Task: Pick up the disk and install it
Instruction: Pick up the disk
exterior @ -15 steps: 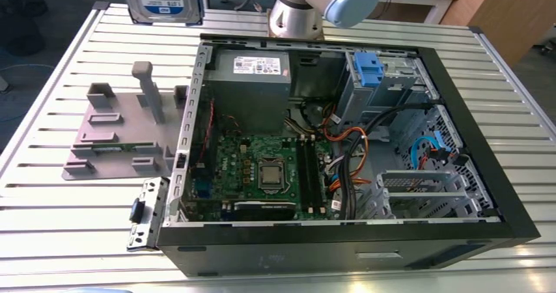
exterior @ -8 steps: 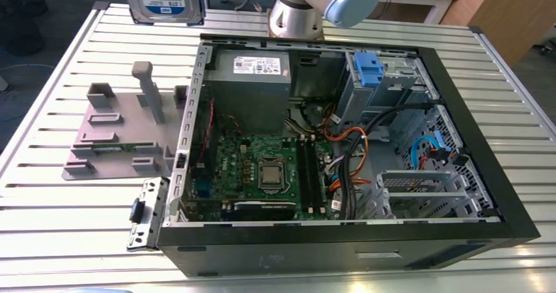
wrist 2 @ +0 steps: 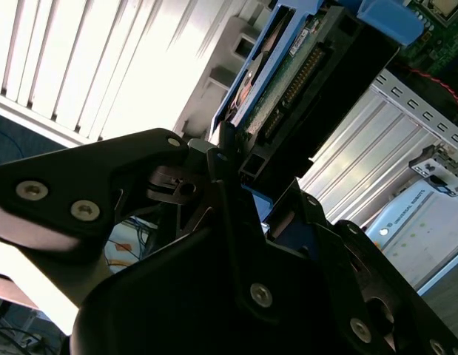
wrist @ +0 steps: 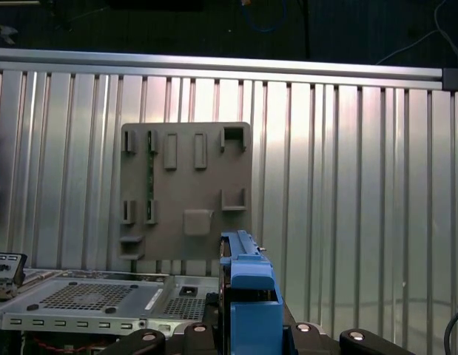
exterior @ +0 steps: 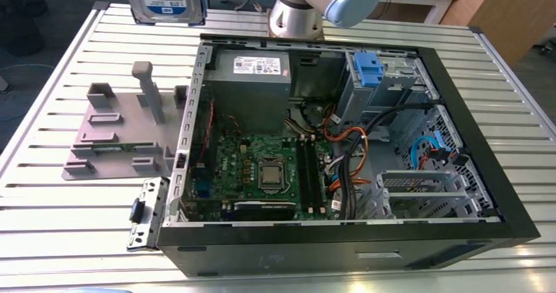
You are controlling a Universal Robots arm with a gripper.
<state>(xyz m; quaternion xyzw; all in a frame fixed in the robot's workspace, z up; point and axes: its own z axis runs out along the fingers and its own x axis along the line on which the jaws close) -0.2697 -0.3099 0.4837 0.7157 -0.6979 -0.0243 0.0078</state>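
Gripper point(wrist 2: 236, 174): I find it clamped on the disk point(wrist 2: 291, 78). In the second wrist view the black fingers point(wrist 2: 140, 159) grip one end of the disk, and its blue bracket and connector edge extend away from them.

Disk position: in the exterior view the disk point(exterior: 165, 0) hangs upright in the air with its label facing the camera. It is clear of the table point(exterior: 52, 202) and beyond the far corner of the case point(exterior: 347, 251), on the exterior view's left. In the first wrist view its blue bracket point(wrist: 247, 285) stands edge-on just beside the case wall point(wrist: 88, 299).

Case: it lies open on the table with the board point(exterior: 260, 169) exposed. A grey box point(exterior: 252, 88) sits at the far wall and a blue clip point(exterior: 369, 68) sits in the bay next to it.

Fixture point(exterior: 122, 133): the grey plate lies on the table beside the case, on the exterior view's left. I also see the fixture point(wrist: 186, 170) beyond the case in the first wrist view.
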